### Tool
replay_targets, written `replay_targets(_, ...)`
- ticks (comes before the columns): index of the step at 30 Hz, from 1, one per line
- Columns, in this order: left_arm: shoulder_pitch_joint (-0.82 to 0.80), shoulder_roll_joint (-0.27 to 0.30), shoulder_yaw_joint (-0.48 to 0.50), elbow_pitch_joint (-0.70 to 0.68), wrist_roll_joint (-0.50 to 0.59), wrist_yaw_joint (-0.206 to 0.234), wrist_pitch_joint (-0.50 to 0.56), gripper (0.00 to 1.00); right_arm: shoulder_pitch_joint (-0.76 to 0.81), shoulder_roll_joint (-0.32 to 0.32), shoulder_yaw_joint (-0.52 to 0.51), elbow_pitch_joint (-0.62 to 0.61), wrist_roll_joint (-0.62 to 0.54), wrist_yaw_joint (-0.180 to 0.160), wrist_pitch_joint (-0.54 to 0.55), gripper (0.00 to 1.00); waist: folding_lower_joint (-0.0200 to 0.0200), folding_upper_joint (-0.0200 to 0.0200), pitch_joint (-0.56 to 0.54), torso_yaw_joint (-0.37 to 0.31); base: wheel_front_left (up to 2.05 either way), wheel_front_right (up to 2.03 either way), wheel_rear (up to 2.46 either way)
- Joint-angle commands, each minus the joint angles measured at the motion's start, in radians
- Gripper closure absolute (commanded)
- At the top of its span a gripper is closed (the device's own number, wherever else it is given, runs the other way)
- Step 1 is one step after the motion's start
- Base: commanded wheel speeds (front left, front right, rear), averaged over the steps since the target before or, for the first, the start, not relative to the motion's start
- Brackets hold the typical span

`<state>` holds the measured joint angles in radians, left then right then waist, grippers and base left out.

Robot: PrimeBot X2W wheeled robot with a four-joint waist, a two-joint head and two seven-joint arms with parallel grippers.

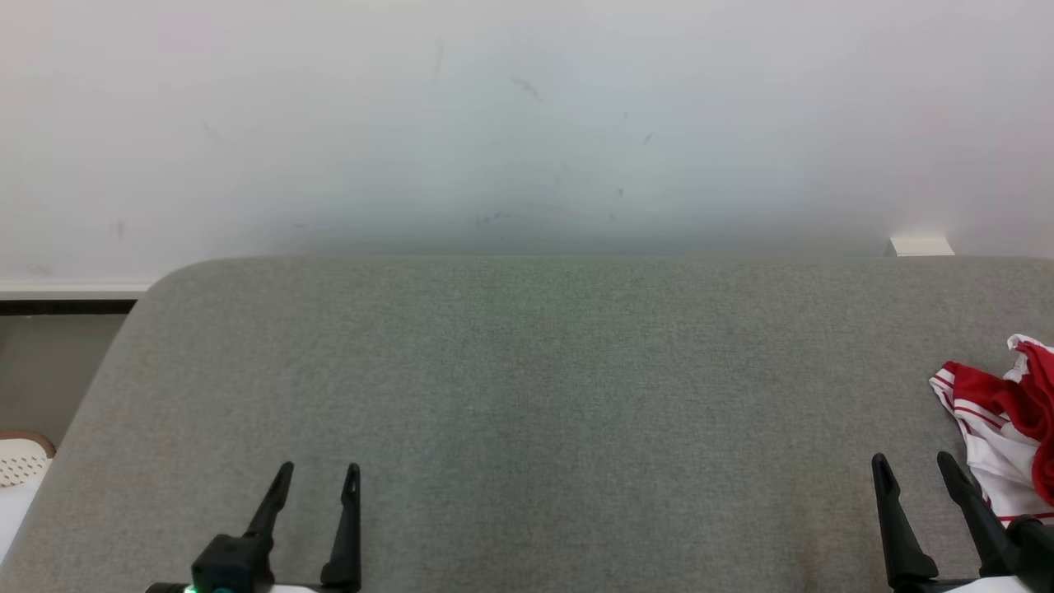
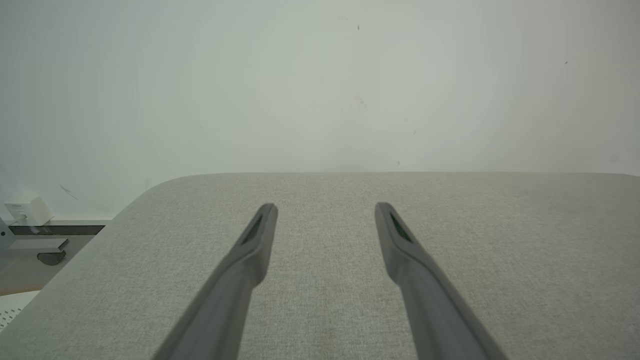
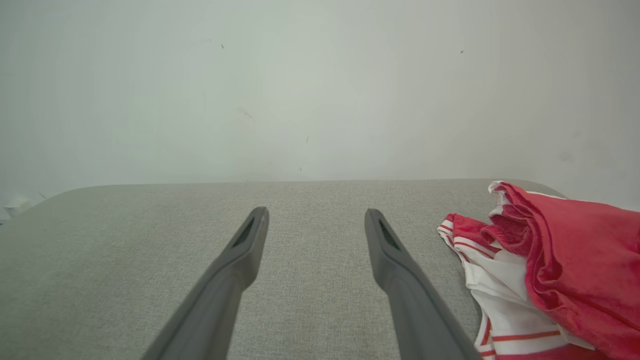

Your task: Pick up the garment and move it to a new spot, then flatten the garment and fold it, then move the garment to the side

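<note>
One crumpled red-and-white garment (image 1: 1000, 412) is seen at the right edge of the grey worktop (image 1: 527, 387), just beside the right gripper (image 1: 912, 457). Two grippers are counted, the left gripper (image 1: 320, 467) well apart from it. All four fingers (image 2: 247, 260) are spread wide, and nothing is held.

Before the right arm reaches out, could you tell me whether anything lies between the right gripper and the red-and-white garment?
Nothing visible does. The open right gripper sits just left of the crumpled garment, with grey fabric surface between them.
</note>
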<state>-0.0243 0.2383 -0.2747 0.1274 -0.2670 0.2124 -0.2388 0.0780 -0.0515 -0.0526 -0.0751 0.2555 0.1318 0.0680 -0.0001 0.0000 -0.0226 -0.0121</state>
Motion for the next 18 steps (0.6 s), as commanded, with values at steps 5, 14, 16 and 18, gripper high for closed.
replay_targets(5, 0.009, -0.007, -0.005, 0.014, -0.003, -0.001, 0.0, 1.0, 0.004, 0.002, 0.002, 0.019, 0.003, 0.0, 0.001, 1.0, 0.0001, 0.0, 0.0, 0.001, 0.0, 0.0, 0.0)
replay_targets(14, 0.0, -0.023, 0.036, 0.021, -0.178, -0.041, 0.037, 1.0, -0.021, 0.002, -0.006, 0.055, 0.172, 0.0, 0.007, 1.0, 0.0001, 0.0, 0.002, 0.002, 0.0, 0.0, 0.0)
replay_targets(16, -0.003, -0.026, 0.044, 0.025, -0.214, -0.05, 0.045, 1.0, -0.026, 0.001, -0.008, 0.063, 0.207, 0.0, 0.008, 1.0, 0.0001, 0.0, 0.002, 0.002, 0.0, 0.0, 0.0)
replay_targets(18, -0.007, -0.03, 0.053, 0.029, -0.249, -0.059, 0.053, 1.0, -0.031, 0.001, -0.009, 0.07, 0.241, 0.0, 0.009, 1.0, 0.0001, 0.0, 0.002, 0.002, 0.0, 0.0, 0.0)
